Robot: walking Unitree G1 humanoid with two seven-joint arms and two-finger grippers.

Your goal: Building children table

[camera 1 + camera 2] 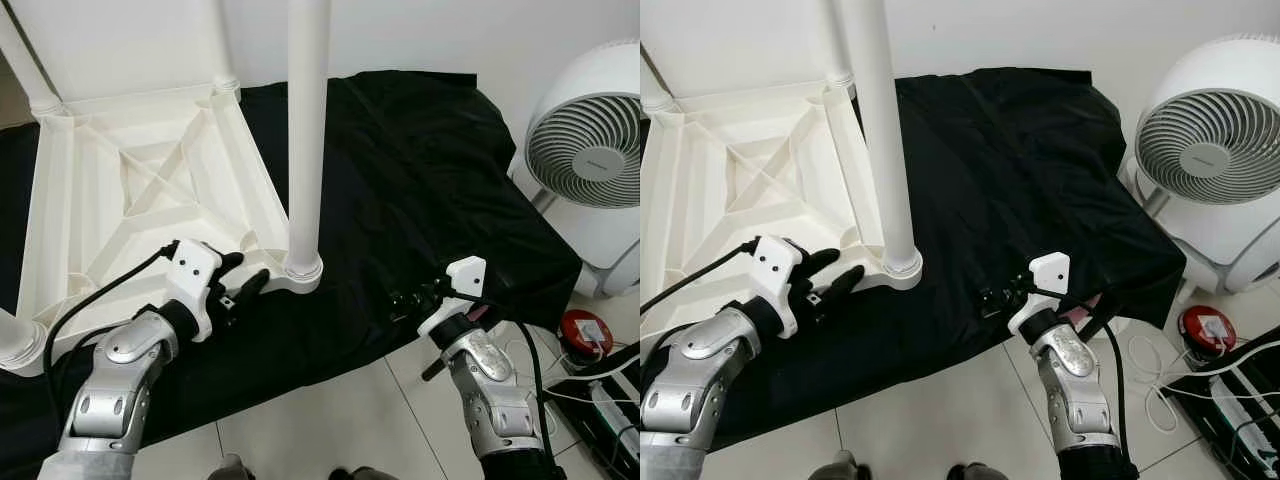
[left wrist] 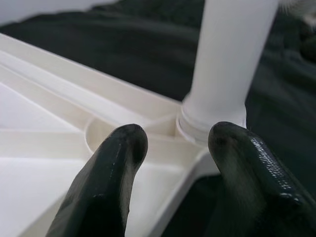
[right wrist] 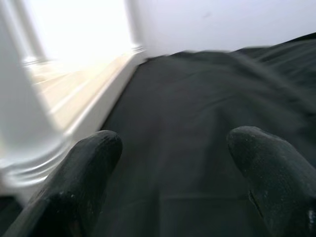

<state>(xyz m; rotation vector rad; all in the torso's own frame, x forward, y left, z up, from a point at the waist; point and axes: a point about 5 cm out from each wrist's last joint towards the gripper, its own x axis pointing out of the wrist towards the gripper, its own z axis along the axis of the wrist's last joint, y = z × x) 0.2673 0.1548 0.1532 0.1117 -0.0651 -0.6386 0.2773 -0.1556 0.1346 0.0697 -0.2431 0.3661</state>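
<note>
Upside-down on a black cloth-covered platform (image 1: 420,180) lies the white moulded-plastic children's table (image 1: 130,200), its ribbed underside facing up and braced by diagonal webs. From its near corner socket rises a white round plastic leg (image 1: 305,130), its long axis upright and leaning only slightly, with a ringed collar (image 1: 303,268) at the foot seated on the corner. Other legs stand at the far corners and at the near-left corner. The left gripper (image 1: 238,285) is the nearer arm: it hovers over the table's near edge, and the collar lies at about two o'clock from it, just beside the fingertips and not touching. In the left wrist view its two black fingers (image 2: 108,182) stand apart with nothing between them, and the collar shows in the gap beyond them. The right gripper (image 1: 412,300) hovers low at the cloth's front edge, with the leg well apart at about ten o'clock; its fingers (image 3: 79,182) are spread and empty. A white round fan (image 1: 590,150) stands on the floor at three o'clock. Any grasp of the leg would probably fall to the left arm.
</note>
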